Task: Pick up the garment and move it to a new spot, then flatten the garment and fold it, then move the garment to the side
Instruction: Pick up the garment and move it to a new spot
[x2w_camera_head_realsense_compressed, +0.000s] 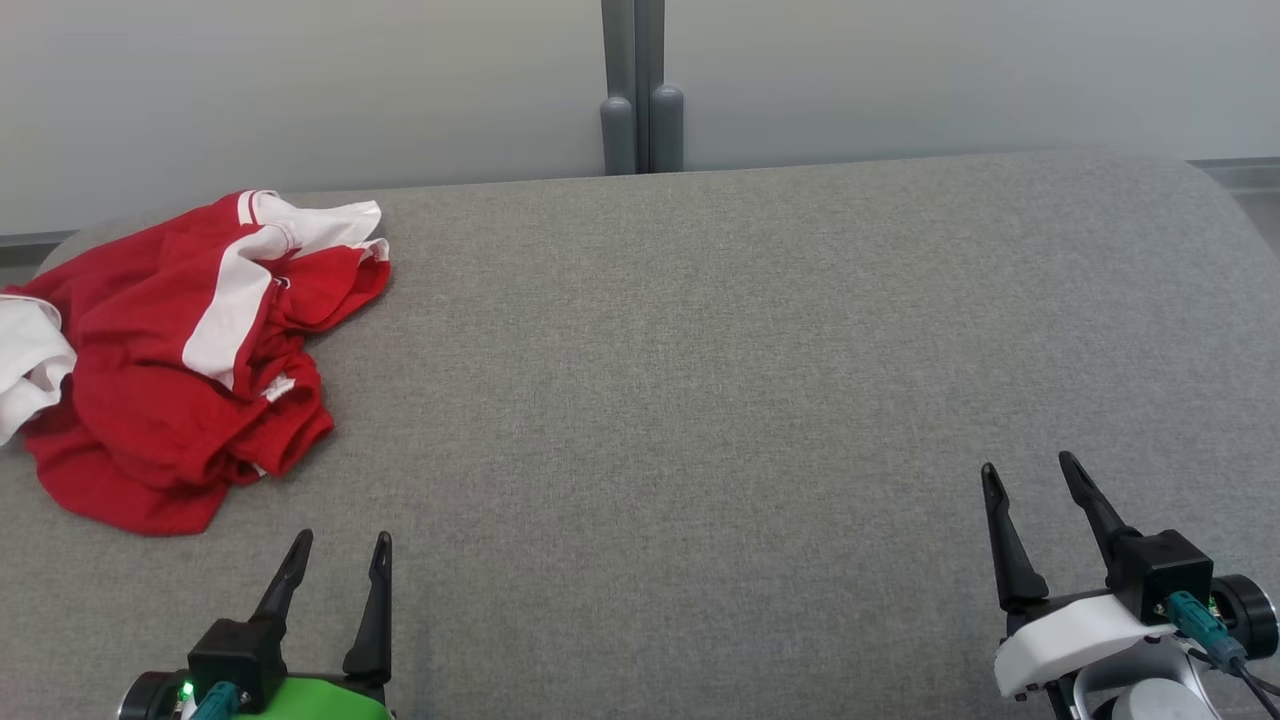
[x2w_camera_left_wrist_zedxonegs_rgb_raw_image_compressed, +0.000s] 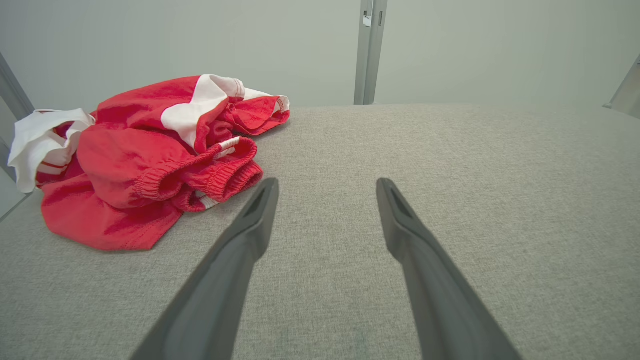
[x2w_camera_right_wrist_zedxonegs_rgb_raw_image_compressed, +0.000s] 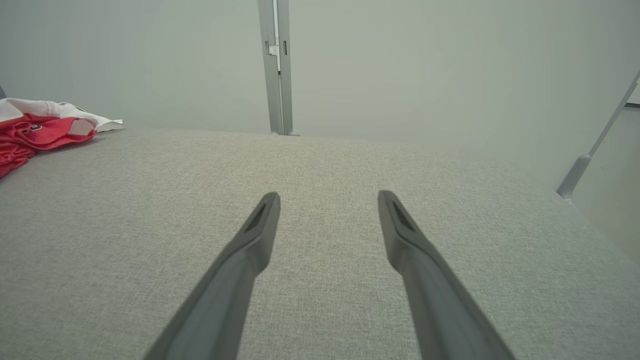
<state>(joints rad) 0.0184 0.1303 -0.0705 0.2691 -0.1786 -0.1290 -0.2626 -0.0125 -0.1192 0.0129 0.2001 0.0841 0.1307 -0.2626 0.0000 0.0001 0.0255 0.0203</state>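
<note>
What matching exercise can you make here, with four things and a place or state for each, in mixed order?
1. garment
2. left hand
3. right hand
4. grey post

A. open, lower right of the head view
B. crumpled, far left on the padded table
C. upright behind the table
D. open, lower left of the head view

Pairs: 1-B, 2-D, 3-A, 4-C.

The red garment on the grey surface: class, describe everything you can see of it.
The garment is red with white panels and stripes, in thin, slightly shiny cloth. A gathered elastic band shows on its near side. It lies crumpled in a loose heap, not flattened, at the far left of the grey fabric surface, a white part at the left edge. Only that surface touches it.
</note>
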